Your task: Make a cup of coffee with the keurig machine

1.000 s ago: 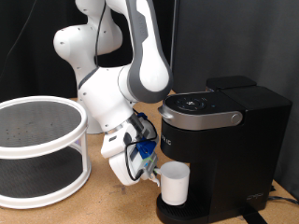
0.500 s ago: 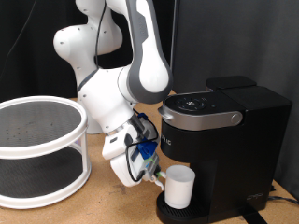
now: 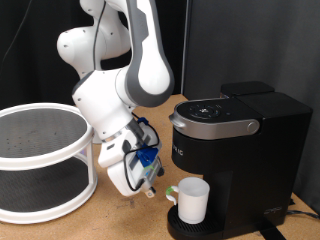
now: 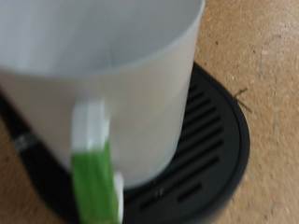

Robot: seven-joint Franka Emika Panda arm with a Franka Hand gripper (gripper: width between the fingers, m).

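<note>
Cup: small plain white cylindrical mug (image 3: 192, 200), upright on the round black slotted drip tray (image 4: 220, 131), under the brew head of the machine. Handle side carries a pale green mark (image 4: 93, 187), seen close in the wrist view.
Machine: boxy matte black keurig coffee maker (image 3: 240, 160), grey-rimmed round top with buttons, lid down; stands on the brown wooden tabletop (image 3: 120, 222).
Hand: white two-finger hand (image 3: 150, 185) of the white robot arm (image 3: 130, 80), low over the tabletop at 9 o'clock of the mug, apart from it; nothing seen between the fingers. Spread or pressed together: cannot tell.
Other: white two-tier round rack (image 3: 40, 160) at 9 o'clock of the arm, near the exterior view's left edge.
</note>
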